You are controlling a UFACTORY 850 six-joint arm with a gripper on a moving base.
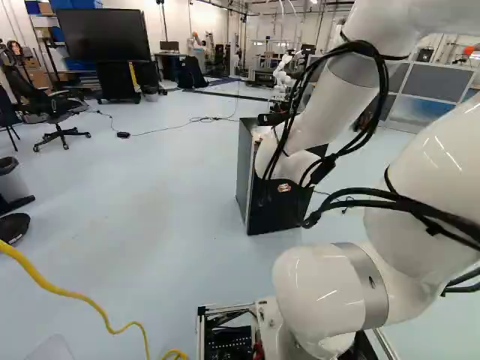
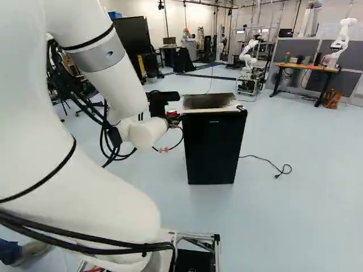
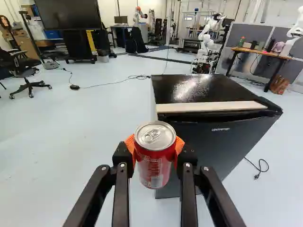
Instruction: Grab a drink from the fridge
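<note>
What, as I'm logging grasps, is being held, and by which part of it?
A red drink can; the end effector grips it from two sides by its upper body, below the rim.

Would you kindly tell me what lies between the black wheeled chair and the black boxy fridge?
A thin black cable with a small black block lies on the pale floor between chair and fridge, seen in the wrist view.

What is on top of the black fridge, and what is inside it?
On top of the fridge, a pale strip runs along the front edge; behind it, only the glossy black surface shows. The door covers the inside, so its contents cannot be seen.
</note>
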